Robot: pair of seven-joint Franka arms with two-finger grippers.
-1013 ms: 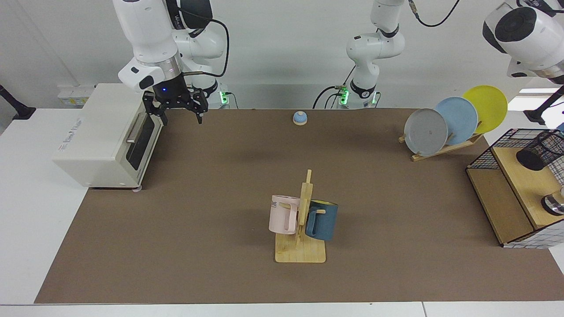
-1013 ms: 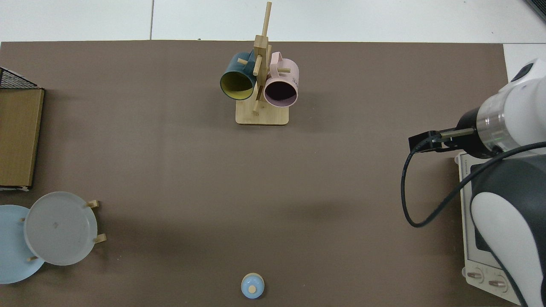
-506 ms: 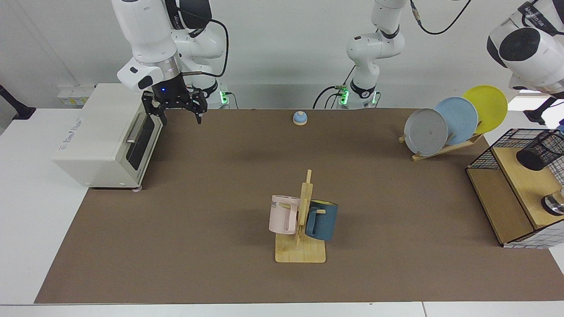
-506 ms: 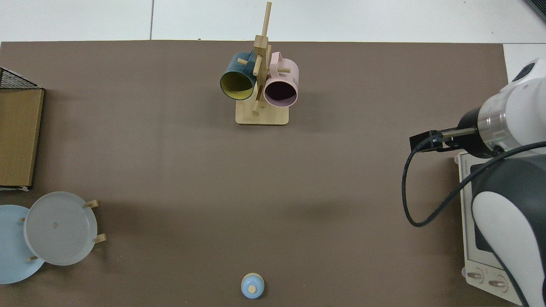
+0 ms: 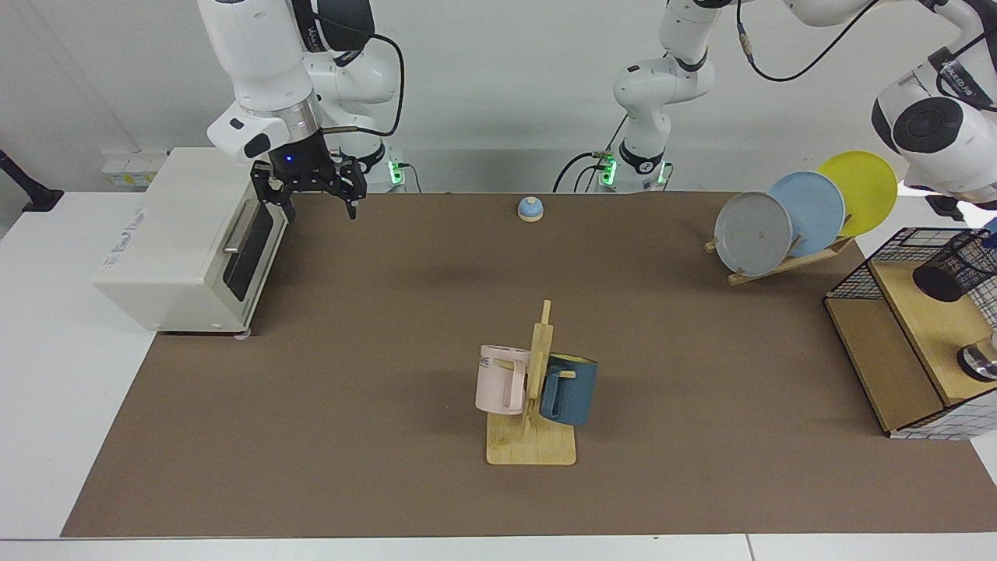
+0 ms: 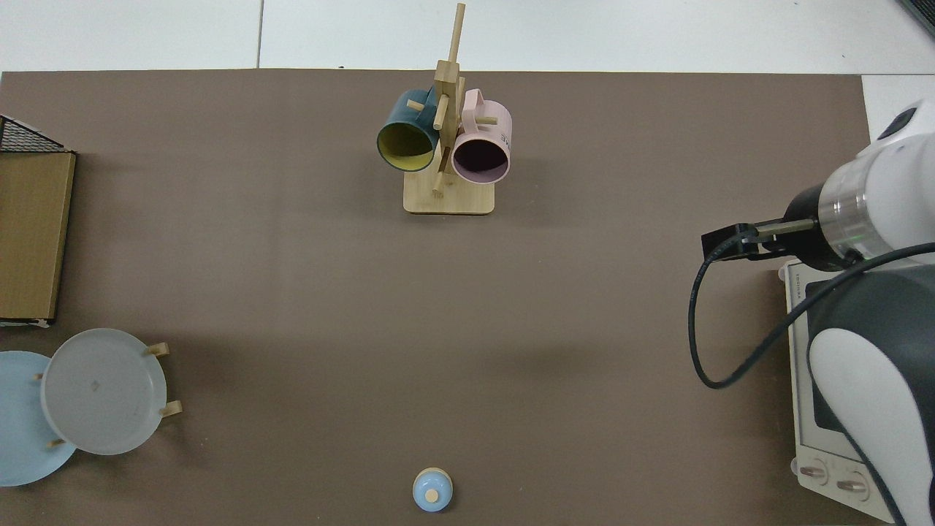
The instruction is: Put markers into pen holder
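Observation:
The pen holder (image 5: 956, 267), a black wire-mesh cup, sits tilted on top of the wooden shelf (image 5: 927, 327) at the facing view's right edge, its dark base turned toward the table. A tiny blue bit (image 5: 991, 227) shows just above it at the frame edge; I cannot tell whether it is a marker. No marker shows plainly in either view. The left arm's wrist (image 5: 935, 128) hangs above the shelf, with its gripper beyond the frame edge. The right gripper (image 5: 319, 206) hovers open and holding nothing beside the toaster oven (image 5: 179, 234). In the top view it shows beside the right arm's wrist (image 6: 847, 219).
A wooden mug tree (image 5: 533, 405) with a pink mug and a blue mug stands mid-table. A plate rack (image 5: 787, 261) holding grey, blue and yellow plates is at the back right. A small blue bell (image 5: 530, 209) sits at the back centre. A metal object (image 5: 980, 362) rests on the shelf.
The left arm's wrist has swung lower and further right above the shelf. The right arm has barely shifted, and the pen holder stays where it was.

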